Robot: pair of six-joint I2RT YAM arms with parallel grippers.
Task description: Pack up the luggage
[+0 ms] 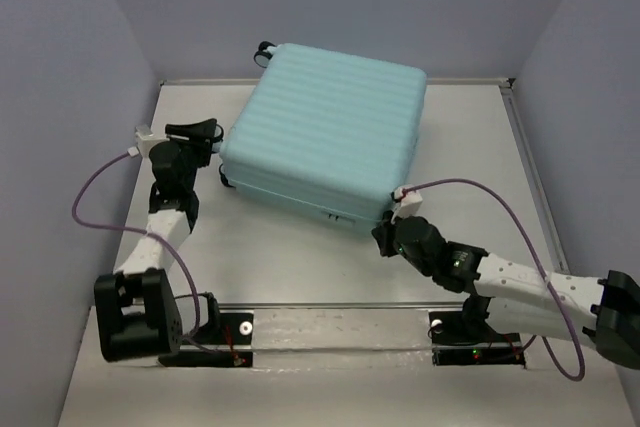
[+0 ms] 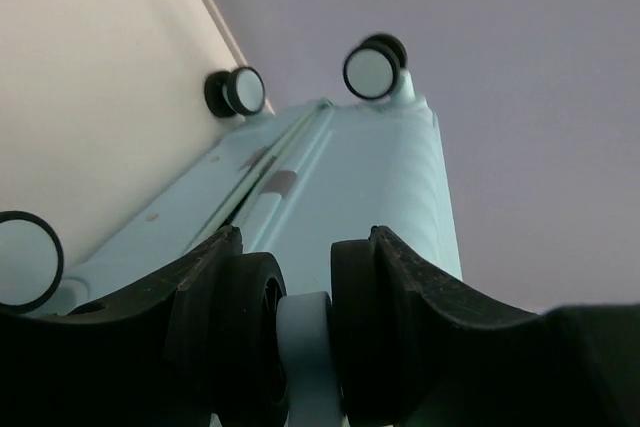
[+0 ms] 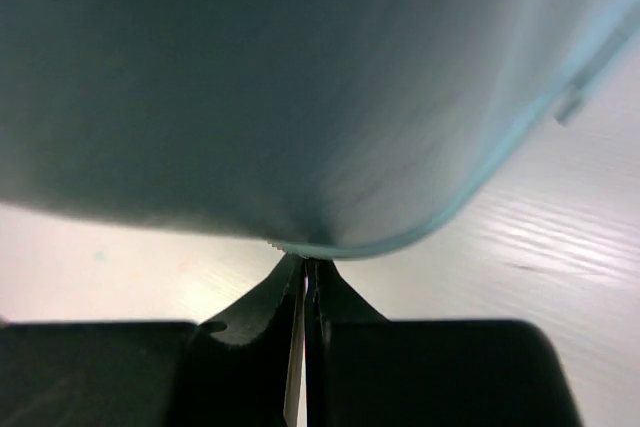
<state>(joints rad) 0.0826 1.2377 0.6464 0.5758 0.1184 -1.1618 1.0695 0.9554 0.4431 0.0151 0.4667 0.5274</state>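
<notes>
The luggage [image 1: 330,127] is a pale aqua ribbed hard-shell suitcase, closed and lying flat at the back middle of the table. My left gripper [image 1: 213,139] is at its left side. In the left wrist view the left gripper [image 2: 305,247] is partly open, gripping a black twin caster wheel [image 2: 252,337] with a pale blue strut, and the shell [image 2: 370,167] stretches away beyond it. My right gripper [image 1: 384,237] is at the suitcase's near right corner. In the right wrist view the right gripper [image 3: 305,262] is shut, tips touching the zipper seam under the shell [image 3: 300,97]. Anything pinched there is hidden.
Other caster wheels show in the left wrist view [image 2: 372,69] [image 2: 240,90] [image 2: 22,259], and one at the suitcase's back left corner [image 1: 265,50]. Walls enclose the white table [image 1: 270,267] on three sides. A metal rail [image 1: 340,309] runs along the front by the arm bases.
</notes>
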